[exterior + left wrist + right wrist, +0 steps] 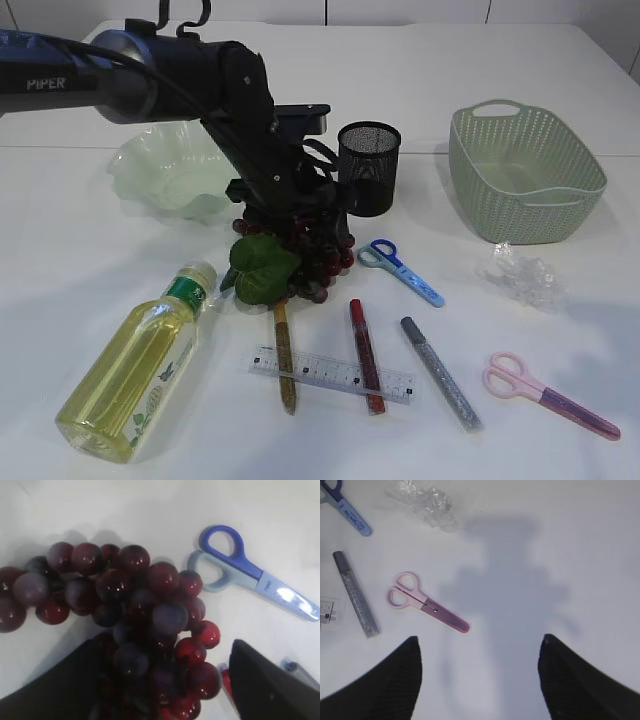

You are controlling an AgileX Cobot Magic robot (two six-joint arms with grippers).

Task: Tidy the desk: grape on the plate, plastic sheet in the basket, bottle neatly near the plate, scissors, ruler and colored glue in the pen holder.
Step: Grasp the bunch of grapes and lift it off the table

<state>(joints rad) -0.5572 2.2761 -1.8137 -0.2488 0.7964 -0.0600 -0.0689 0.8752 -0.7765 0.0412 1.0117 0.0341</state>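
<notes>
Bottle (135, 376) lying flat, left gripper (165, 680) open – straddling grapes (125, 605)

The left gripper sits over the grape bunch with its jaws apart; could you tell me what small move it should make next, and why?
Probably close on the bunch. The left gripper has open jaws straddling the grapes, which still lie on the table short of the green plate, so gripping comes before any lift.

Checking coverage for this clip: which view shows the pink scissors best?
The right wrist view: the pink scissors lie whole and unblocked, seen from above. The exterior view shows them smaller, at the table's front right. The left wrist view shows only the blue scissors.
</notes>
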